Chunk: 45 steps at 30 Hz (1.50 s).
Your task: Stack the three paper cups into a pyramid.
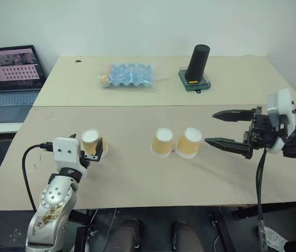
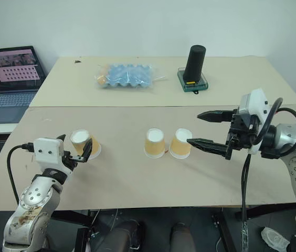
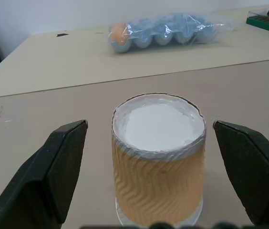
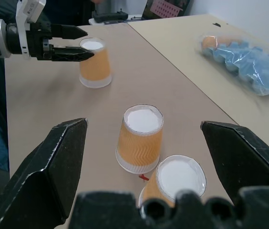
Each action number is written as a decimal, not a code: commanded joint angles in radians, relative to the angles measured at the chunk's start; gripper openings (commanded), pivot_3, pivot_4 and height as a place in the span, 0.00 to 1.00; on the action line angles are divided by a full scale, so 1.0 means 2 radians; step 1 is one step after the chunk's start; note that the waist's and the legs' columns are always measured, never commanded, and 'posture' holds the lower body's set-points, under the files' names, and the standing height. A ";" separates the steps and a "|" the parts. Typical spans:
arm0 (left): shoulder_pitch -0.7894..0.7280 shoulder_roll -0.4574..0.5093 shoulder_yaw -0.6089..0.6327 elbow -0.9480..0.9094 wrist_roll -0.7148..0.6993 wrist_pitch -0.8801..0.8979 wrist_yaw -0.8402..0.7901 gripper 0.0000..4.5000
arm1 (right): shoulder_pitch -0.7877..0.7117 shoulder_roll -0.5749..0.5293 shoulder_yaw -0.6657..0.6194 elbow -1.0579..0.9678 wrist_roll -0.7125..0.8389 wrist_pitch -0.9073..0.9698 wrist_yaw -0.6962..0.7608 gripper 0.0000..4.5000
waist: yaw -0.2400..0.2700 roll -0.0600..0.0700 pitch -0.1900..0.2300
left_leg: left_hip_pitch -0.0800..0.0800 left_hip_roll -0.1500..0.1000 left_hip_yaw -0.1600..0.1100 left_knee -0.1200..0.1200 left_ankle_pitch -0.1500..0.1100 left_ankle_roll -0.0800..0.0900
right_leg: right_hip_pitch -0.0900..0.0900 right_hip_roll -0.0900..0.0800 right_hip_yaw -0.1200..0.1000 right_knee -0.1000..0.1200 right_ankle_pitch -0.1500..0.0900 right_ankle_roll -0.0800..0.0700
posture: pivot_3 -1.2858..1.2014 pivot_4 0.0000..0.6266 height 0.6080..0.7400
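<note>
Pale walls back a workspace of two tan tabletops butted edge to edge: a near beige board (image 1: 137,178) and a lighter far table (image 1: 242,86) behind it.

Open laptop (image 1: 11,79), dark grey with a lit screen, on a separate low surface off the far-left corner.

Clear plastic bag holding a blue moulded egg tray (image 1: 128,75), lying flat on the far table, left of centre.

Tall black cylinder (image 1: 197,63), upright on a green-edged clear tray (image 1: 203,84), far table, right of the bag.

Right gripper (image 1: 224,128), two black fingers spread wide, level above the near board, pointing toward the middle pair of cups; nothing between the fingers.

Left gripper (image 1: 92,148), black fingers spread wide, one on either side of the left cup, apart from its sides in the left wrist view.

Three tan-orange ribbed paper cups, all upside down on the near board, white bases up:
- left cup (image 1: 91,142), alone, well apart from the others;
- middle cup (image 1: 163,142), near the board's centre;
- right cup (image 1: 189,142), just beside the middle cup, rims close or touching.
</note>
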 commanded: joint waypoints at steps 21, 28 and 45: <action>-0.058 -0.010 0.025 0.042 0.010 -0.005 -0.029 0.51 | -0.002 -0.005 -0.014 -0.012 0.006 -0.014 -0.016 1.00 | -0.001 0.000 0.000 | 0.000 0.000 0.000 0.000 0.000 0.000 | 0.000 0.000 0.000 0.000 0.000 0.000 | 0.52 0.24 0.90; -0.142 -0.001 0.039 0.050 0.000 -0.011 -0.035 0.50 | 0.002 -0.001 -0.011 -0.010 -0.008 -0.019 -0.030 1.00 | 0.001 0.000 0.000 | 0.000 0.000 0.000 0.000 0.000 0.000 | 0.000 0.000 0.000 0.000 0.000 0.000 | 0.52 0.24 0.90; -0.596 -0.014 -0.057 0.340 -0.213 0.113 -0.438 0.50 | 0.049 0.034 -0.031 -0.026 -0.067 -0.039 -0.144 1.00 | -0.004 -0.001 0.000 | -0.003 -0.001 0.000 0.003 0.003 0.003 | 0.000 0.001 0.000 0.002 0.001 0.001 | 0.52 0.24 0.90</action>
